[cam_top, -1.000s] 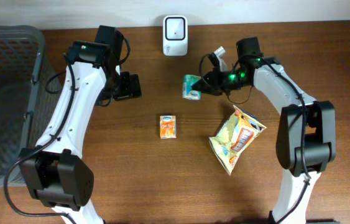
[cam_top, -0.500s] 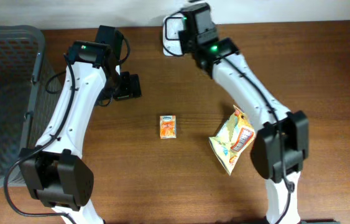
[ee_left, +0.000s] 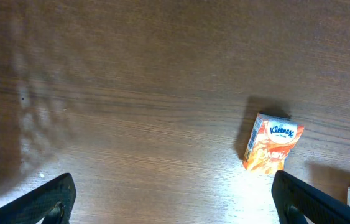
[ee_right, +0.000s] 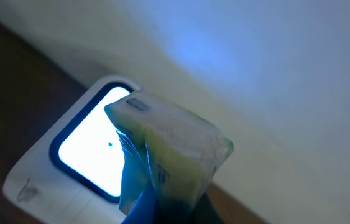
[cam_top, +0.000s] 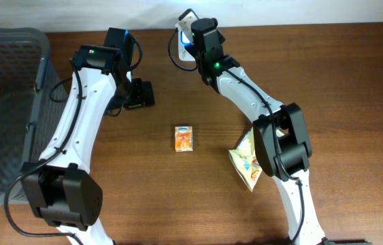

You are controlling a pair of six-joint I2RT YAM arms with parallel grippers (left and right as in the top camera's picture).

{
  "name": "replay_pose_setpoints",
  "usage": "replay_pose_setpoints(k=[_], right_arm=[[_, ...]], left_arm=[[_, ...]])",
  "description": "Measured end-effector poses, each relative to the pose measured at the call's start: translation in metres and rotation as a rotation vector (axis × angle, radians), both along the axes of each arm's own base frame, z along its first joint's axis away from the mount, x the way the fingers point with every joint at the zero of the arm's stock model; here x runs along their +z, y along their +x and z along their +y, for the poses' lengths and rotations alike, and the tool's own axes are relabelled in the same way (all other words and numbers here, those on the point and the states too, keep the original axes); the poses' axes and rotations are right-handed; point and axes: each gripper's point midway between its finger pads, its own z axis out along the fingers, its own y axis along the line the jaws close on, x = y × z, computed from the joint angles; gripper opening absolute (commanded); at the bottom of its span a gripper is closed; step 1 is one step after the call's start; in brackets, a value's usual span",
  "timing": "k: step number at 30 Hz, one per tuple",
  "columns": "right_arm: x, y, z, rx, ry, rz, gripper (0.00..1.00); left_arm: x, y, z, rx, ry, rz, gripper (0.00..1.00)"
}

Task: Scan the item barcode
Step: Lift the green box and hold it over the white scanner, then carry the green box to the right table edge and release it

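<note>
Film-wrapped packet (ee_right: 168, 149): held up in front of the lit window of the barcode scanner (ee_right: 81, 163), at the far edge of the table (cam_top: 354, 82). The right gripper (ee_right: 162, 206) is clamped on the packet's lower end. The packet's top edge overlaps the upper right corner of the window.

Step in hand, as judged: presenting the code to the reader.
- No barcode shows on the faces visible from the right wrist, so which face carries it cannot be told.
- The film is glossy and crumpled. A slow wrist roll, stopping square to the window, should serve better than a fast sweep.
- Keep the packet near the glass but off it, and centred rather than at the corner.
- The packet looks soft, so the grip should hold firm without creasing the printed panel.

Left gripper (ee_left: 173, 180): jaws spread wide, holding nothing, hanging above bare wood. An orange Kleenex pack (ee_left: 273, 142) lies on the table to the right of it, well apart. A snack bag (cam_top: 249, 160) lies partly under the right arm's elbow.

Containers: one grey mesh basket (cam_top: 7, 33) at the table's left end. Nothing can be made out inside the part in view.
</note>
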Motion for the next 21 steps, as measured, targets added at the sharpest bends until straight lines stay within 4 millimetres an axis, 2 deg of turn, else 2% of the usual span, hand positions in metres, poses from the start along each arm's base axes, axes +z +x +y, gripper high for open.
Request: replay_pose_setpoints(k=[4,8,10,12,14,16,18,20,21], right_arm=[[0.002,0.001,-0.001,-0.001,-0.006,-0.007,0.04],[0.002,0.002,-0.008,-0.084,0.124,-0.002,0.04],[0.008,0.004,-0.025,-0.152,0.219,0.012,0.04],[0.022,0.004,-0.050,-0.224,0.299,0.021,0.04],[0.047,0.003,-0.091,-0.311,0.366,0.016,0.04],[0.080,-0.007,-0.158,-0.453,0.459,0.017,0.04],[0.103,-0.028,-0.236,-0.629,0.546,0.028,0.04],[0.111,-0.054,-0.311,-0.801,0.608,0.037,0.04],[0.108,-0.067,-0.338,-0.867,0.622,0.057,0.04]], left_arm=[[0.000,0.000,0.000,0.000,0.000,0.000,0.99],[0.000,0.000,0.000,0.000,0.000,0.000,0.99],[0.000,0.000,0.000,0.000,0.000,0.000,0.99],[0.000,0.000,0.000,0.000,0.000,0.000,0.99],[0.000,0.000,0.000,0.000,0.000,0.000,0.99],[0.000,0.000,0.000,0.000,0.000,0.000,0.99],[0.000,0.000,0.000,0.000,0.000,0.000,0.99],[0.000,0.000,0.000,0.000,0.000,0.000,0.99],[0.000,0.000,0.000,0.000,0.000,0.001,0.99]])
